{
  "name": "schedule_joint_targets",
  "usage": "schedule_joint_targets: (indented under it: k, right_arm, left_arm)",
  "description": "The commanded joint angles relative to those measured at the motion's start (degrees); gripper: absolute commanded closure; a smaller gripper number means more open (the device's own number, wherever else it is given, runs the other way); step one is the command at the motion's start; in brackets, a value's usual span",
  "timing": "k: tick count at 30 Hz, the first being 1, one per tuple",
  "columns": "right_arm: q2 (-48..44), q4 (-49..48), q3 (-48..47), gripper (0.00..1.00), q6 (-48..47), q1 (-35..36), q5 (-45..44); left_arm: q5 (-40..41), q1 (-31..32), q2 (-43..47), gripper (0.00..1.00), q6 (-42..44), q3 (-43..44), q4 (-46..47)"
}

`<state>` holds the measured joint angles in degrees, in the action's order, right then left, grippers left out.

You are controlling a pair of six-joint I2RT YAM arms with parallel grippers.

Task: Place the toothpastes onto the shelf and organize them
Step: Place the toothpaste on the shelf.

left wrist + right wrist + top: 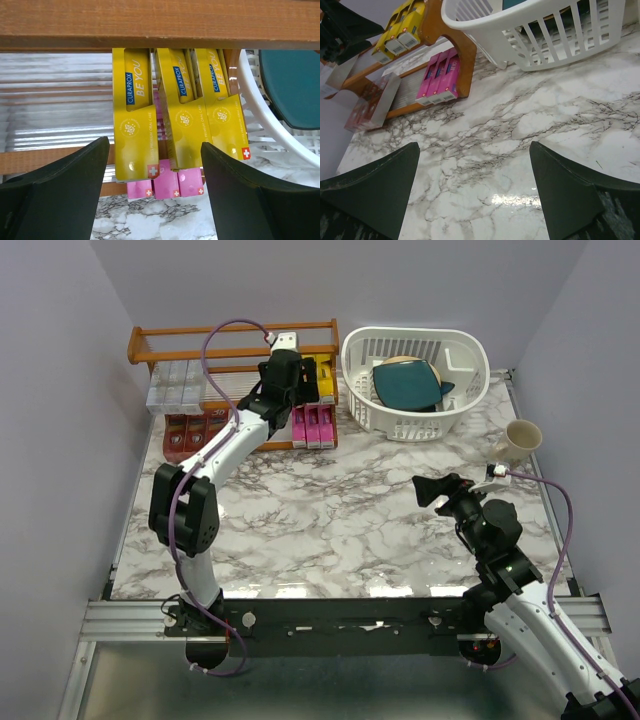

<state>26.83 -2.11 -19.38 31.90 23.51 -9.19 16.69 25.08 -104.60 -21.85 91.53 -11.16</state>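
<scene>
Toothpaste cartons [182, 125] overhang the shelf's [160, 20] top tier; the left gripper [154, 146] stands open around them, apparently touching none, but a crooked withdrawal could drag one off.

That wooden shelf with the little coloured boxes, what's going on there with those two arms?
The left robot arm is stocking toothpaste boxes on the shelf. The left gripper hangs open right in front of three yellow cartons lying side by side on the upper tier, gripping none of them. The lower tier holds pink cartons and red cartons; silver cartons sit above. The right gripper hovers open and empty over the marble table, away from the shelf. Every carton in view is on the shelf.
</scene>
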Motion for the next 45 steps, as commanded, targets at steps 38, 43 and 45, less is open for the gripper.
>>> schedule_joint_targets:
  k: [38, 43, 45]
  right_arm:
    - [-0.7, -0.3, 0.8, 0.01, -0.2, 0.0, -1.9]
    - [-1.0, -0.4, 0.8, 0.01, -0.2, 0.0, -1.9]
    - [-1.1, -0.4, 0.8, 0.01, -0.3, 0.0, -1.8]
  left_arm:
    - [-3.2, -2.4, -1.7, 0.12, -7.4, 2.7, -1.5]
    - [-5.1, -2.4, -3.3, 0.12, -6.2, 4.6, -1.7]
    - [-6.3, -2.4, -4.6, 0.12, -5.8, 6.5, -2.3]
